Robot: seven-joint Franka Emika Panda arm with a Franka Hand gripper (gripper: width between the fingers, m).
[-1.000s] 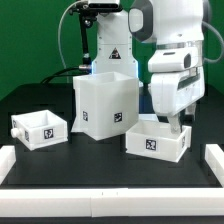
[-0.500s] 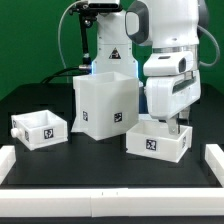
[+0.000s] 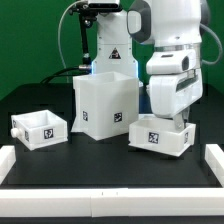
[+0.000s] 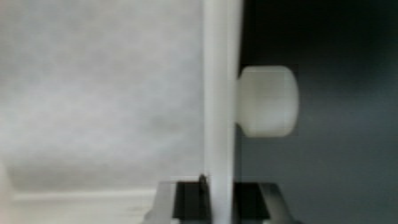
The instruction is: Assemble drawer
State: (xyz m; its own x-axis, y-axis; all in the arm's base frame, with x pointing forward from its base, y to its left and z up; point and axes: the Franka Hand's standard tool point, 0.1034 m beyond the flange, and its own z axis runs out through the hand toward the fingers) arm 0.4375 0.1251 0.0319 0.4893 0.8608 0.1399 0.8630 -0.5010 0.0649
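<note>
The tall white box shell [image 3: 103,103] stands upright at the table's middle with a tag on its front. One knobbed tray [image 3: 38,128] sits at the exterior view's left. A second tray [image 3: 160,138] is at the exterior view's right, tilted with its near side lifted off the table. My gripper [image 3: 176,120] comes down from above and is shut on this tray's wall. In the wrist view the fingers [image 4: 185,202] clamp the thin white wall [image 4: 221,90], with the round knob [image 4: 267,100] on its outer face.
White rails border the black table at the front [image 3: 110,206], the left [image 3: 7,160] and the right [image 3: 214,158]. The robot base [image 3: 110,50] stands behind the box shell.
The right tray has been lifted and tilted and has shifted slightly toward the exterior view's right; the gripper closed on it. The box shell and left tray have not moved.
</note>
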